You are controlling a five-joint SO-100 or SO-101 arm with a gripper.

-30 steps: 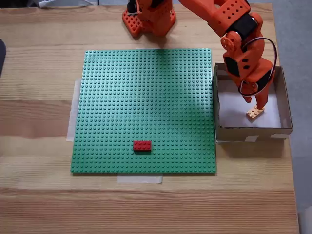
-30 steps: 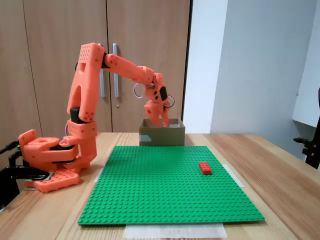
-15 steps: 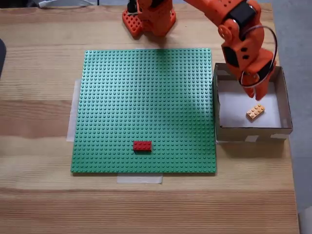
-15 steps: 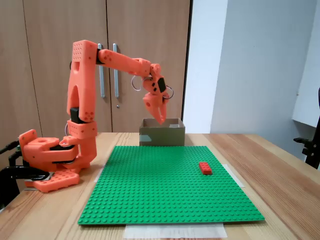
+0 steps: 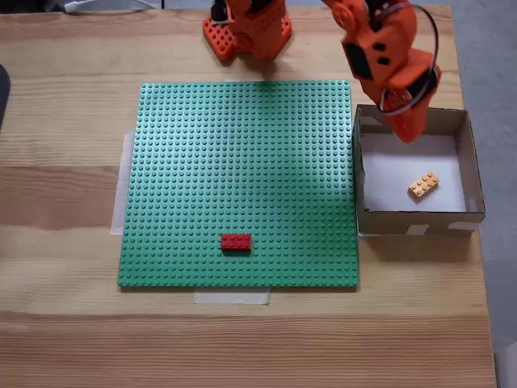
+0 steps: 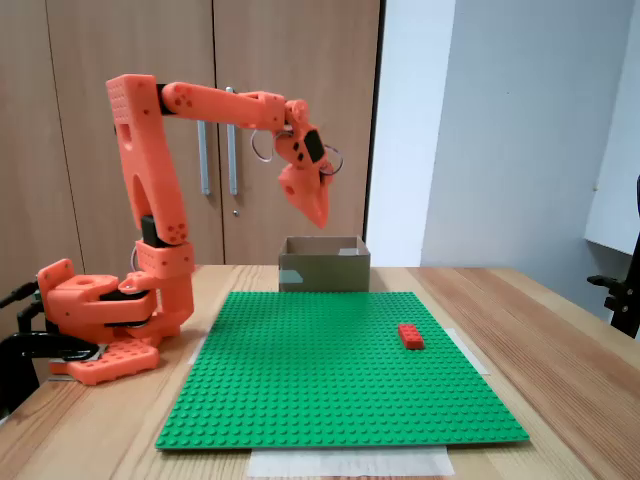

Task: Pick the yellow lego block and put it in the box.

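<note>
The yellow lego block (image 5: pixel 423 185) lies on the white floor of the box (image 5: pixel 417 218), toward its right side, in a fixed view from above. In a fixed view from the side, the box (image 6: pixel 323 265) stands at the far edge of the green plate and its inside is hidden. My orange gripper (image 5: pixel 409 133) hangs well above the box's back edge, apart from the block. Its fingers look closed together with nothing between them (image 6: pixel 322 217).
A red brick (image 5: pixel 236 241) sits on the green baseplate (image 5: pixel 238 162) near its front edge; it appears at the right in the side view (image 6: pixel 410 336). The arm's base (image 6: pixel 95 320) stands beside the middle of the plate's left edge in the side view. Wooden table edges lie close to the box.
The gripper has risen out of the box and pulled back toward the base. The yellow block stays on the box floor, let go.
</note>
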